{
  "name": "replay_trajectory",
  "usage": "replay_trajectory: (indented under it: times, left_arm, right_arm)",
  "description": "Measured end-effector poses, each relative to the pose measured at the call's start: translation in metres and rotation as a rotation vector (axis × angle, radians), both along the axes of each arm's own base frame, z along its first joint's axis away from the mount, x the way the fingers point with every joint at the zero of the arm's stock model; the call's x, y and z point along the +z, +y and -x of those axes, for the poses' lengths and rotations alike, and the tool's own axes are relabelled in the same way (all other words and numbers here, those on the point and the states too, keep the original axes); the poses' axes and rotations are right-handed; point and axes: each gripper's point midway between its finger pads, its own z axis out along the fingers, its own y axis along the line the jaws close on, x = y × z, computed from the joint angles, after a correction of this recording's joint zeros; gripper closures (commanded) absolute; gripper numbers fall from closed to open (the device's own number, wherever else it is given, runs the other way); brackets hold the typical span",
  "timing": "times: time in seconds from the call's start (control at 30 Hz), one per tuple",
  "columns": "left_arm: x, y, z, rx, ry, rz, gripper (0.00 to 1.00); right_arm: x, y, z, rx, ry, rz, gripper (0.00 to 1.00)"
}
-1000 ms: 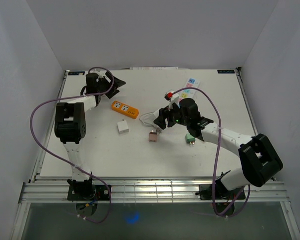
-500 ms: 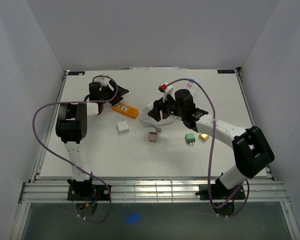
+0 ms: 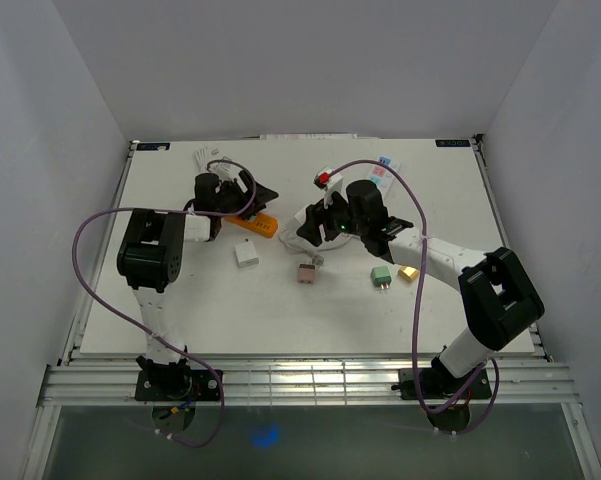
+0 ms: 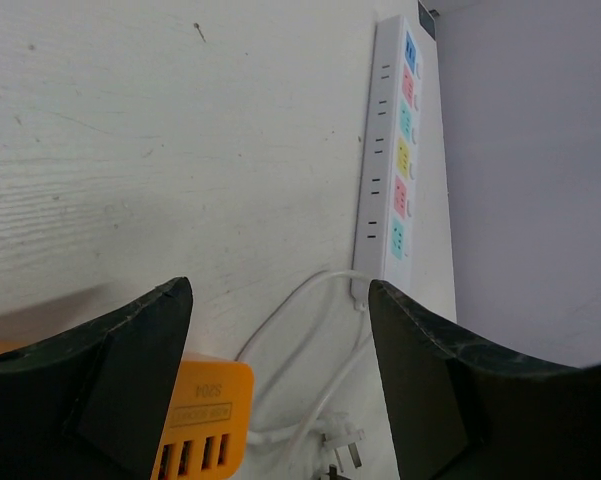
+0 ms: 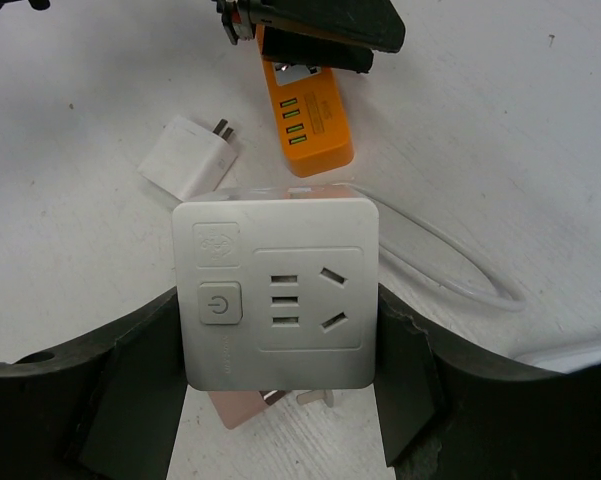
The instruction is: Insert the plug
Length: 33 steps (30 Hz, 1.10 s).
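Note:
My right gripper [image 3: 314, 226] is shut on a white square socket adapter [image 5: 275, 290], its power button and socket holes facing the right wrist camera; it hangs above the table. Under it lie a pink adapter [image 5: 242, 408] and the prongs of a white cable's plug [image 5: 315, 397]. That plug also shows in the left wrist view [image 4: 345, 455] and the top view [image 3: 318, 260]. My left gripper [image 3: 252, 199] is open and empty [image 4: 277, 290], just above the far end of the orange USB power strip [image 3: 255, 223].
A white charger [image 3: 246, 254] lies near the orange strip. A green adapter [image 3: 381, 276] and a gold one [image 3: 408, 273] lie right of centre. A long white power strip with coloured sockets [image 4: 395, 160] sits at the back, its cable [image 5: 450, 260] looping over the table.
My left gripper has swung right and nearer, from the back left to over the orange strip. My right gripper has carried the white socket adapter a little left and back.

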Motion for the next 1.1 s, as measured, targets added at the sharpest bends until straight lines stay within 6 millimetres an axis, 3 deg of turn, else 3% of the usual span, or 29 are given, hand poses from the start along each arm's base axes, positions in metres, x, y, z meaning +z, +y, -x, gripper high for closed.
replay_trajectory:
  times: [0.17,0.37,0.47,0.6,0.77,1.1]
  left_arm:
    - [0.004,0.015,-0.009,0.025,0.018,0.002,0.17]
    - [0.041,0.059,-0.046,0.11,-0.059,0.02,0.17]
    - [0.047,0.08,-0.059,0.155,-0.089,0.002,0.17]
    - [0.028,0.085,-0.062,0.166,-0.074,-0.026,0.17]
    - [-0.009,0.084,-0.048,0.166,-0.01,-0.06,0.17]
    - [-0.017,0.083,-0.041,0.157,-0.041,-0.067,0.17]
  right_arm:
    - [0.0,0.0,0.0,0.004,-0.001,0.0,0.8]
    - [0.0,0.001,0.001,0.008,-0.001,-0.002,0.8]
    - [0.001,0.002,0.002,0.014,0.001,-0.006,0.8]
    - [0.002,0.003,0.003,0.022,0.004,-0.011,0.8]
    - [0.003,0.004,0.003,0.026,0.001,-0.017,0.8]
    - [0.001,0.005,0.006,0.037,0.004,-0.026,0.8]
